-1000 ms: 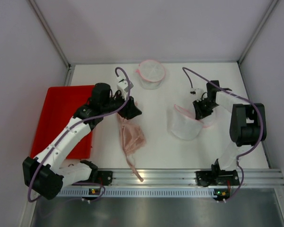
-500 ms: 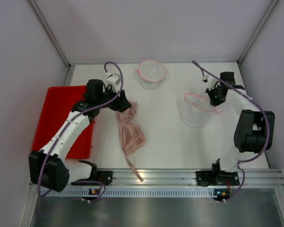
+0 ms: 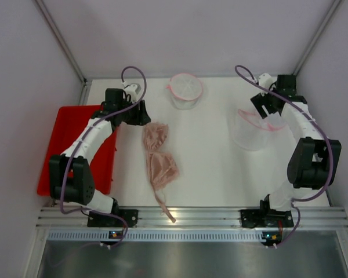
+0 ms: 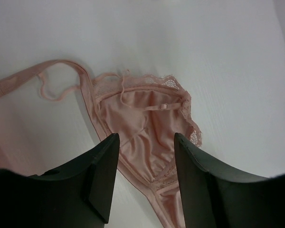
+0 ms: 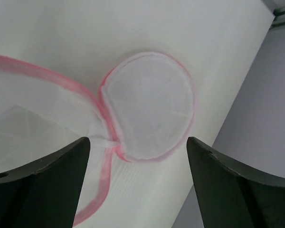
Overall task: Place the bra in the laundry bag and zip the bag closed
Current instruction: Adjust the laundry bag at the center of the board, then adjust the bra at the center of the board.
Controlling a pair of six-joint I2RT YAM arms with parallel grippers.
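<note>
The pink bra [image 3: 158, 156] lies flat on the white table, one strap trailing toward the near rail. In the left wrist view one bra cup [image 4: 142, 118] shows beyond the fingertips. My left gripper [image 3: 144, 119] [image 4: 146, 142] hovers open just behind the bra's far end, holding nothing. The white mesh laundry bag [image 3: 250, 132] with pink trim sits at the right, mouth open. Its round lid flap [image 5: 149, 104] hangs off the rim by a pink seam. My right gripper [image 3: 261, 110] [image 5: 137, 142] is wide open above that flap, touching nothing.
A second mesh bag [image 3: 185, 90] with a pink rim stands at the back centre. A red tray [image 3: 75, 145] lies at the left under my left arm. Enclosure walls close in on both sides and the back.
My right gripper carried the bag's rim back and right, then opened and let it go. My left arm drew back toward the far left, leaving the bra on the table.
</note>
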